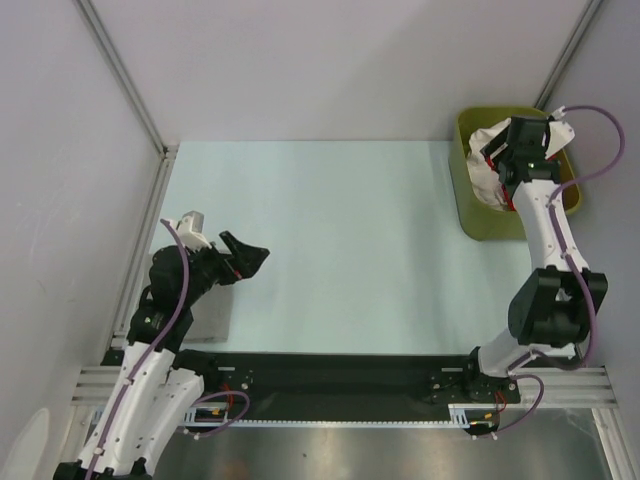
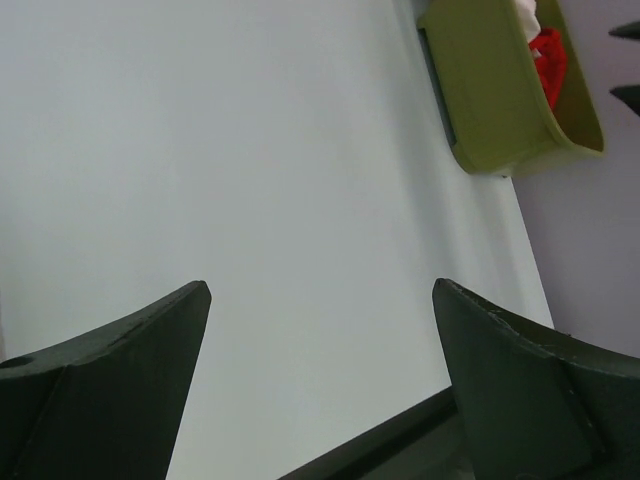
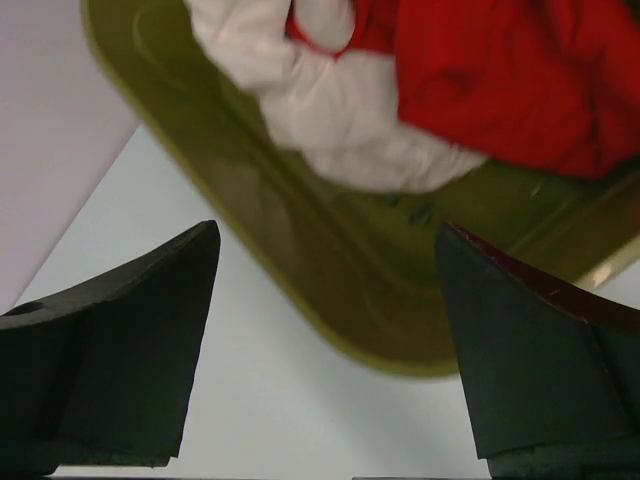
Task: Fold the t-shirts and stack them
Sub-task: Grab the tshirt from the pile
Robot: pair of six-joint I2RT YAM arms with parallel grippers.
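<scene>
At the left gripper [image 2: 320, 290]: jaws spread as wide as they go, nothing between them, nothing held. Directly under and ahead of it, the pale flat table [image 1: 350, 250]. Just behind it, toward the near edge, a grey pad [image 1: 205, 322] lying flat. Far ahead and off to its right, at the far corner, an olive-green tub [image 2: 480, 110], with scraps of red and white cloth showing over the rim.

At the right gripper [image 3: 325, 235]: jaws likewise far apart, gripping nothing, both fingers clear of the cloth. Hovers over the tub, pointed down into it, with the tub's near rim crossing under the gap between the fingers. Ahead of the fingertips and to their right, inside the tub, the red t-shirt [image 3: 500, 80], crumpled in a heap. Ahead and more to the middle and left, the white t-shirts [image 3: 340, 110], bunched and twisted, touching the red one along its edge. Number of white ones in the bundle: cannot tell. All of the shirts unfolded and lying in the tub, close beneath the right gripper, well apart from the left one. Seen from above, white cloth piled against the tub's left wall, beside the right gripper, with only a sliver of red showing next to it.
</scene>
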